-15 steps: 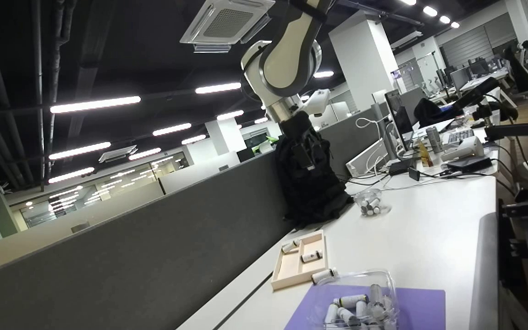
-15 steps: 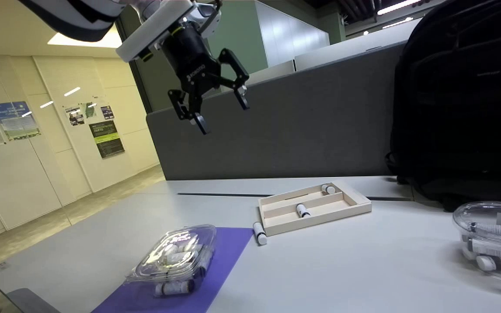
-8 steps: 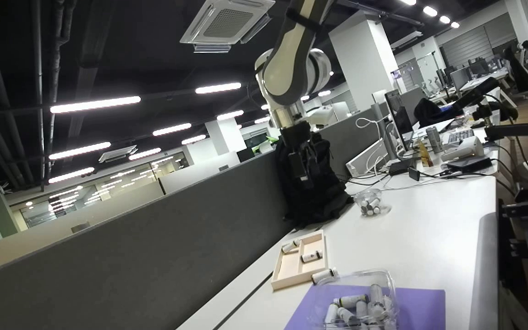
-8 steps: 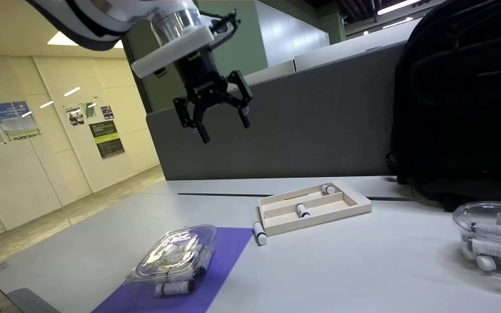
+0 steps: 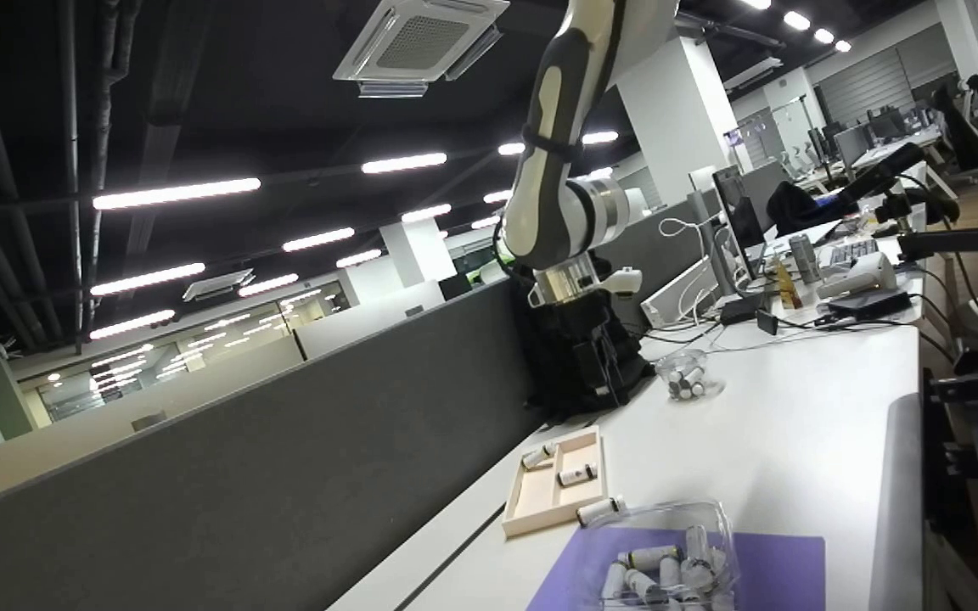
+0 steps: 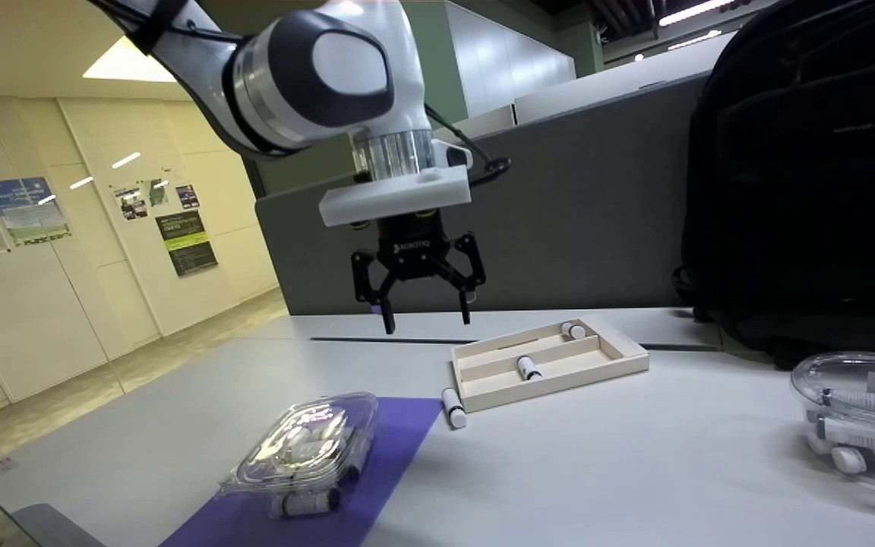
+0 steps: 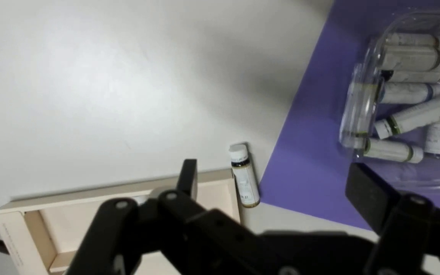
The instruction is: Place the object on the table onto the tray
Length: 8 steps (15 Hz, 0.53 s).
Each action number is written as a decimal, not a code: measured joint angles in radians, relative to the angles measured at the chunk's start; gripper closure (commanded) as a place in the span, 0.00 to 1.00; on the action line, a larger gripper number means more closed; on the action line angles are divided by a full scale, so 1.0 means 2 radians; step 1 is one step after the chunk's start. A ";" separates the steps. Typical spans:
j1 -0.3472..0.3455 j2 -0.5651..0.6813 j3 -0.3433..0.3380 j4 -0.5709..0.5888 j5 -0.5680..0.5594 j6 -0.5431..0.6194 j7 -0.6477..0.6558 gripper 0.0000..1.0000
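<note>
A small white-labelled vial with a white cap (image 6: pixel 453 409) lies on its side on the white table (image 6: pixel 597 471). It lies beside the short end of the pale wooden tray (image 6: pixel 559 390); whether they touch I cannot tell. The vial also shows in an exterior view (image 5: pixel 600 511) and in the wrist view (image 7: pixel 246 179). Inside the tray lie two similar vials, one nearer (image 6: pixel 529 368) and one farther (image 6: pixel 574 330). My gripper (image 6: pixel 428 327) is open and empty, above the table. In the wrist view, the vial appears between my open gripper's fingertips (image 7: pixel 273 171), nearer the left one.
A clear plastic container (image 6: pixel 316 441) with several vials sits on a purple sheet (image 6: pixel 407 437). A round clear tub (image 6: pixel 859 433) of vials stands near a black backpack (image 6: pixel 810 190). A dark grey partition (image 6: pixel 597 243) rises behind the tray.
My gripper has moved down and, in an exterior view, rightward toward the tray and loose vial, turning more upright. It stays open. The vials, tray and containers have not moved.
</note>
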 measured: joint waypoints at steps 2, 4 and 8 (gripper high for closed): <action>-0.003 0.028 0.000 0.013 -0.024 0.000 0.007 0.00; -0.004 0.054 0.000 0.025 -0.056 0.000 0.024 0.00; 0.000 0.095 0.002 0.047 -0.112 0.000 0.060 0.00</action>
